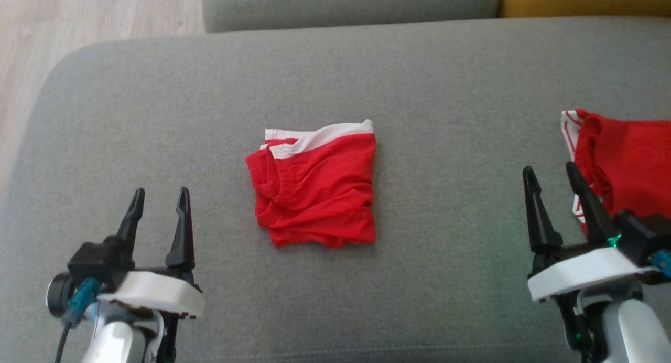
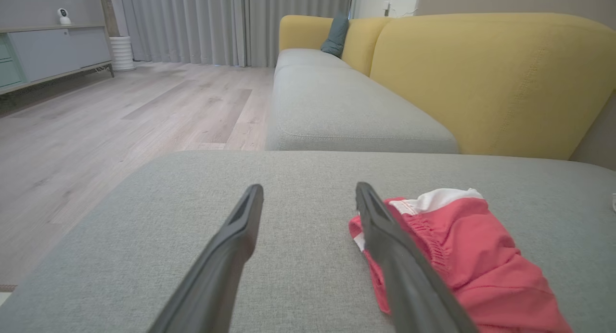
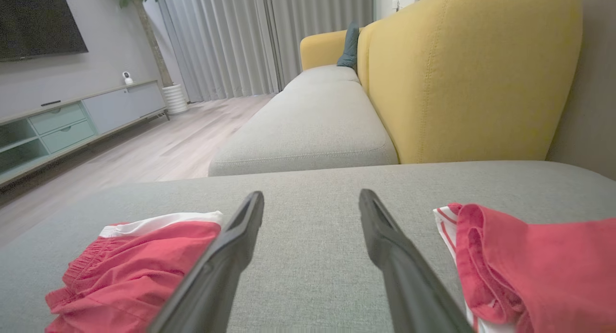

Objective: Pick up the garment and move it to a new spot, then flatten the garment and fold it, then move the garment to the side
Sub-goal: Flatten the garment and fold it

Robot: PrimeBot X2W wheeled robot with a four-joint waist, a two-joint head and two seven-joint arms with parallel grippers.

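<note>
Left gripper point(image 1: 161, 192), lower left of frame: fingers apart, empty, pointing up-frame over the grey cushion point(image 1: 445, 79). Right gripper point(image 1: 548, 169), lower right: likewise spread and empty, just beside a second red garment point(image 1: 624, 158) at the right edge. The folded red garment point(image 1: 317, 190) lies at frame centre, between both. Judged: fold done, side move pending. The next move needs a pinch through all layers at one edge.

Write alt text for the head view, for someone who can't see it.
A folded red-and-white garment lies in the middle of a grey sofa cushion. The left gripper and right gripper hover open near the bottom corners, holding nothing. A second red garment lies at the right edge.
</note>
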